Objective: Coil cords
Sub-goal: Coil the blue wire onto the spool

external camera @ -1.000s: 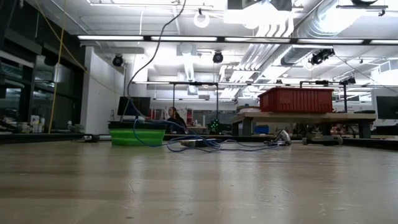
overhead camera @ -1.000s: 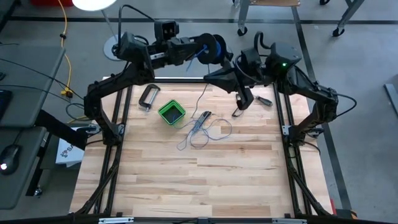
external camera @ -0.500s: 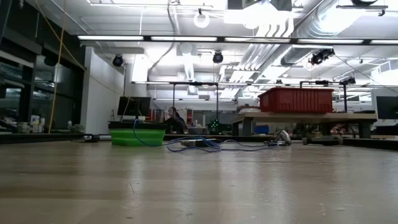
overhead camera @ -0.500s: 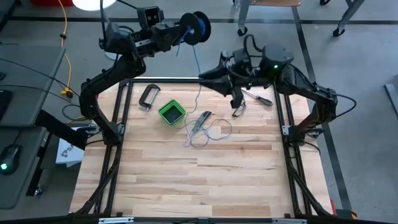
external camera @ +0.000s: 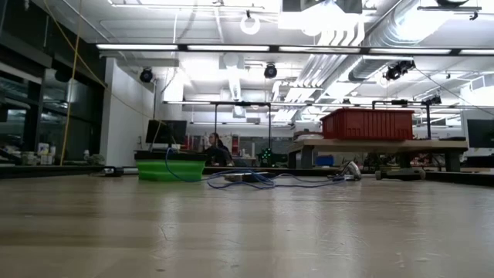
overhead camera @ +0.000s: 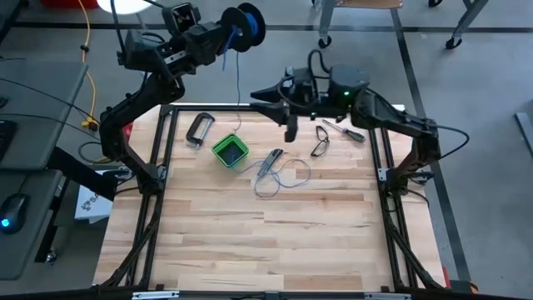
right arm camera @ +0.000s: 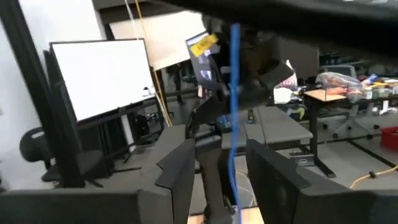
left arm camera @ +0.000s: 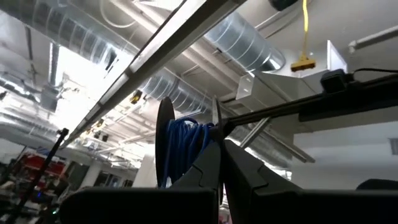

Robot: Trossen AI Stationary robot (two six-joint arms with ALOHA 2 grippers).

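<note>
Tabletop point(overhead camera: 266, 242) is showing light wood planks inside a dark frame. Everything is sitting in the far half, near half is carrying nothing else. Green box point(overhead camera: 230, 151) is sitting at about 11 o'clock from center. Metal clamp point(overhead camera: 198, 129) is lying just beyond it toward 10 o'clock. Loose blue-grey wire point(overhead camera: 279, 177) is lying in loops near 12 o'clock, with a small grey tool point(overhead camera: 268, 162) resting among them. Glasses point(overhead camera: 321, 142) and screwdriver point(overhead camera: 343, 131) are lying at 1 o'clock, close together.

Green box point(overhead camera: 230, 151), clamp point(overhead camera: 197, 129), glasses point(overhead camera: 321, 141), screwdriver point(overhead camera: 342, 130) — all on the wooden table point(overhead camera: 266, 242).
</note>
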